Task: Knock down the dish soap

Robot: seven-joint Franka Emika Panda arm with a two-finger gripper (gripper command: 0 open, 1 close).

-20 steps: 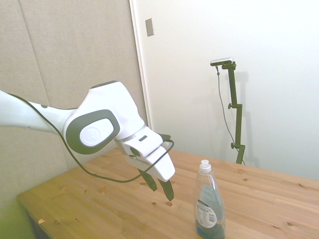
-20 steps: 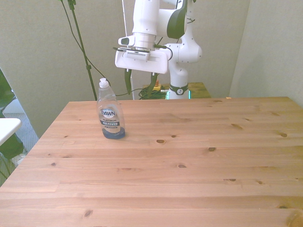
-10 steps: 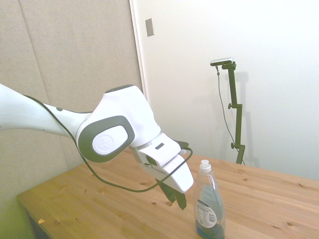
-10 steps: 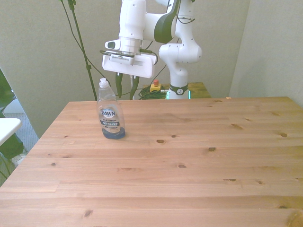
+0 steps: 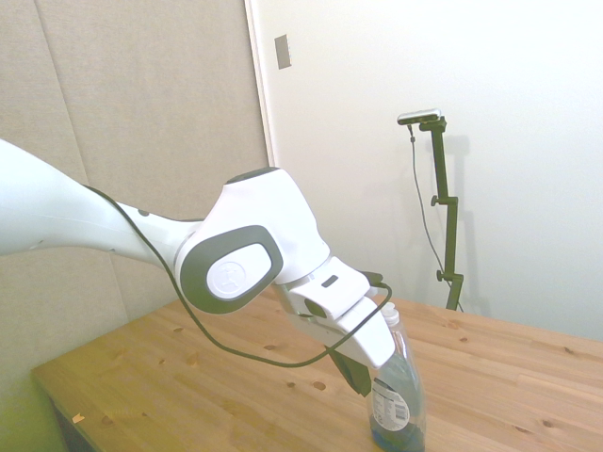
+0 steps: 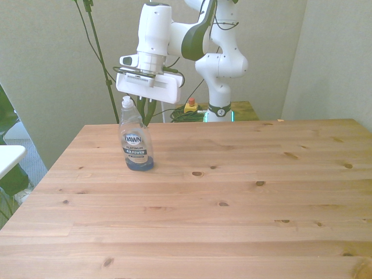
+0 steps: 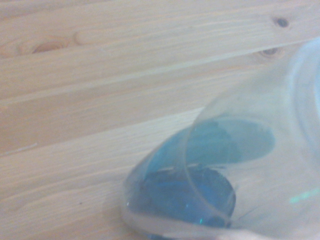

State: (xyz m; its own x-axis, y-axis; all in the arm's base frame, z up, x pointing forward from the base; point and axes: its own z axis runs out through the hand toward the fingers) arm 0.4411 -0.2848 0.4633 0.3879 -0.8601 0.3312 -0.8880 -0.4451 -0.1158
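Note:
The dish soap (image 6: 135, 139) stands upright on the wooden table (image 6: 232, 197), toward the front view's left and the far edge. It is a slim clear bottle with a white cap (image 6: 127, 103), a blue-and-white label and a little blue liquid at the bottom. My gripper (image 6: 146, 110) hangs just behind the bottle's neck, its dark fingers close together with nothing between them. In the side view the gripper (image 5: 356, 375) is right against the dish soap (image 5: 396, 400) at shoulder height. Close up, the wrist view shows the bottle's blue base (image 7: 185, 200).
A yellow box with a red button (image 6: 190, 106) sits behind the table's far edge by the robot base. A white surface (image 6: 9, 156) and something dark green lie off the table at the front view's left. Bare wood stretches to the front view's right of the bottle.
The arm has swung toward the front view's left and come down until the gripper is beside the bottle's neck. Its fingers have drawn together. The bottle still stands.

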